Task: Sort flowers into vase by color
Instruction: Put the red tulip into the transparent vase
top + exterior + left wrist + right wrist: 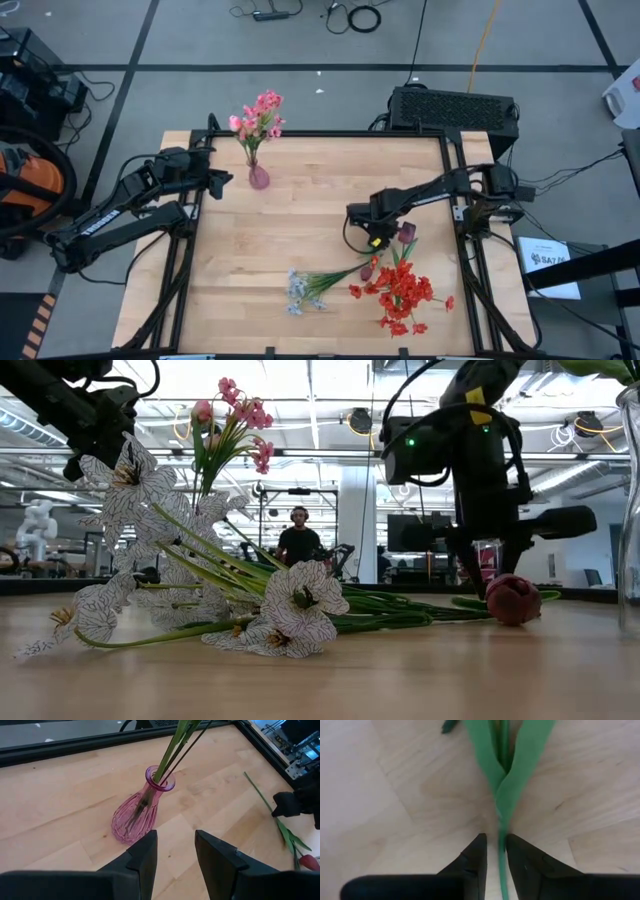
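The pink-purple vase [258, 177] [134, 817] stands on its base at the table's far left and holds pink flowers [258, 115] [235, 420] by their stems. My left gripper [228, 180] [175, 850] is open beside it, on its left. A dark maroon tulip [406, 232] [513, 598] lies on the table at right of centre. My right gripper [377, 240] [487, 588] [496, 852] stands over its stem, closing on it. A second tulip [368, 270] and a red cluster [403, 292] stand in a clear glass vase, and a pale blue-white bunch [300, 290] [290, 610] lies near the front edge. My right gripper is closing on the tulip's green stem [501, 870] between its two fingers [479, 852], just below where the leaves [512, 790] split off. It comes from above, pointing down, with the fingers across the stem. The stem and the bud [513, 598] lie on the table.
Black frame rails [455, 170] run along the table's edges. Bare wood [300, 220] lies between the vase and the flower pile. A clear glass thing [630, 500] shows at the low view's right edge. A person [299, 540] stands far behind the table.
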Tool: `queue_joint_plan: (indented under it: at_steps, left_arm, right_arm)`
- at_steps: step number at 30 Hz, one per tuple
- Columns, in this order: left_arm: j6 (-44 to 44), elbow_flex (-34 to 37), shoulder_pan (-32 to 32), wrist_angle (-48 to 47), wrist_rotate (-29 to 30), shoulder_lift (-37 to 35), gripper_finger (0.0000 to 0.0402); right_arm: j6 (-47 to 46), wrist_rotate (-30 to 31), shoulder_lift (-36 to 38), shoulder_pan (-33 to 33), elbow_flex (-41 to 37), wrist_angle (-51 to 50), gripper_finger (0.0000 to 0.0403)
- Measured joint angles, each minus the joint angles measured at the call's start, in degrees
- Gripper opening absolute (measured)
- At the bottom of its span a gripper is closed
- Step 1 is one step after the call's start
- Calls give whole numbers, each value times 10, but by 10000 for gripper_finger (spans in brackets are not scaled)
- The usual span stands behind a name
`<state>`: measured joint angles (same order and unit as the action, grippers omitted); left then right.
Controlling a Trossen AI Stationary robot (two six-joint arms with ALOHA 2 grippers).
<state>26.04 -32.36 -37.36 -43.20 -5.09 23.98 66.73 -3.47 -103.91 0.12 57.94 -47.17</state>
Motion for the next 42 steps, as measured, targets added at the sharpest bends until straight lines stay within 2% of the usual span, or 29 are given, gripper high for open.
queue_joint_plan:
  at_steps: [4,7,13,17,21,25,27,36,42]
  left_arm:
    - [0,0,0,0,-1,0,139]
    - [0,0,0,0,-3,0,139]
    - [0,0,0,-1,-3,0,139]
    - [0,0,0,-2,-7,0,139]
    - [2,0,0,-2,-15,0,139]
    - [6,0,0,-2,-23,0,139]
    - [6,0,0,-2,-23,0,139]
    - [36,0,0,35,-23,0,139]
    - [36,0,0,52,-23,0,139]
  right_arm:
    - [-46,2,-6,7,-1,25,45]
    - [-65,1,-6,6,-1,35,11]
    - [-90,1,2,2,-3,34,2]
    - [-133,12,43,-16,-8,43,1]
    - [-208,16,120,-51,-4,43,0]
    - [-327,15,199,-82,-4,44,0]
    - [-406,35,244,-94,-4,45,0]
    - [-841,222,426,-100,-4,56,0]
    - [-991,323,528,-26,-7,50,0]
